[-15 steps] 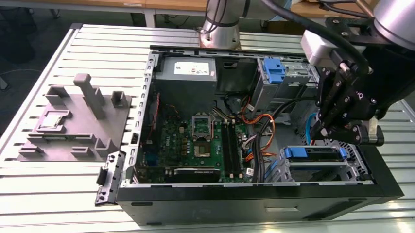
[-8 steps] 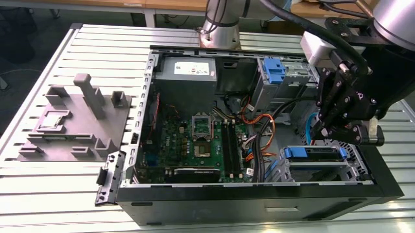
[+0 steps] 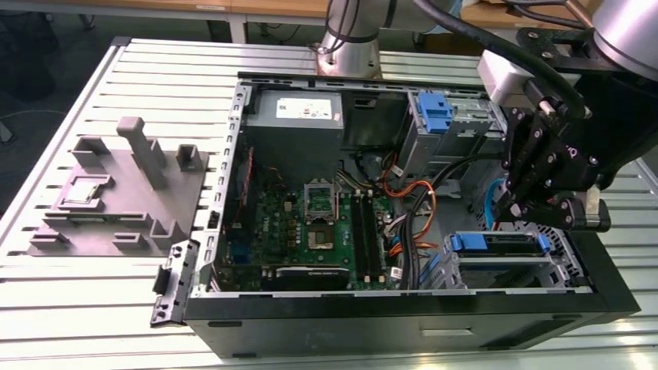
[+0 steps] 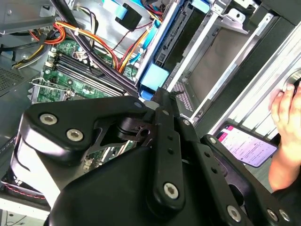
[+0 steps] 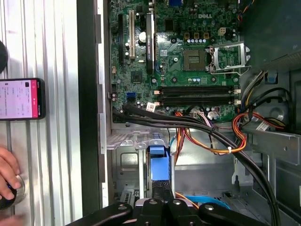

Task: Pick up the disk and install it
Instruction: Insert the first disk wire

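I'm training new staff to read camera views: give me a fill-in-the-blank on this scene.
1. The motherboard in the open case is ____.
2. The tool hangs over the case's end at the exterior view's ____.
3. Near a person's hand on the table lies a lit ____.
4. The disk near the tool has a ____ carrier frame.
Missing words: green; right; phone; blue.

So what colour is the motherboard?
The motherboard is green, clearest in the first wrist view.

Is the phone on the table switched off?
No, the phone lying on the table beside the computer has a lit screen glowing pink and white.
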Robot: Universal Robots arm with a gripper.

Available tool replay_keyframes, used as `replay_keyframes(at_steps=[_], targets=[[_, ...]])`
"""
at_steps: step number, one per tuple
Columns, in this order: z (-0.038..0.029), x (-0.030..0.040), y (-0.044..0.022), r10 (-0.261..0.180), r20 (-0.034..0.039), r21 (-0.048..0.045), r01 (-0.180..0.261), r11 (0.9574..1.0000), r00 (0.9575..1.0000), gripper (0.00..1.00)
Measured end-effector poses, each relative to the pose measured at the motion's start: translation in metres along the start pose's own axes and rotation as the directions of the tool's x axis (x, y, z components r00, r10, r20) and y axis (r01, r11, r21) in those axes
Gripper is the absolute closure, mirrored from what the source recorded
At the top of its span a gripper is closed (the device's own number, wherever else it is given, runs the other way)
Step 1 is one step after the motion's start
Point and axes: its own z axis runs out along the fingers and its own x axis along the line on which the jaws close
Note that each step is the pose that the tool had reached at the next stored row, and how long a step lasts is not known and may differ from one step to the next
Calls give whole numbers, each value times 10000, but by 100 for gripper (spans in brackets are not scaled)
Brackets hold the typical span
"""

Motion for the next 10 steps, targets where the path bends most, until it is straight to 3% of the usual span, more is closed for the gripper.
replay_keyframes(at_steps=[7, 10], targets=[[26, -8, -154, -1, -12, 1, 1, 10000, 10000, 90], [29, -9, -168, -217, -14, -3, 217, 9998, 9998, 90]])
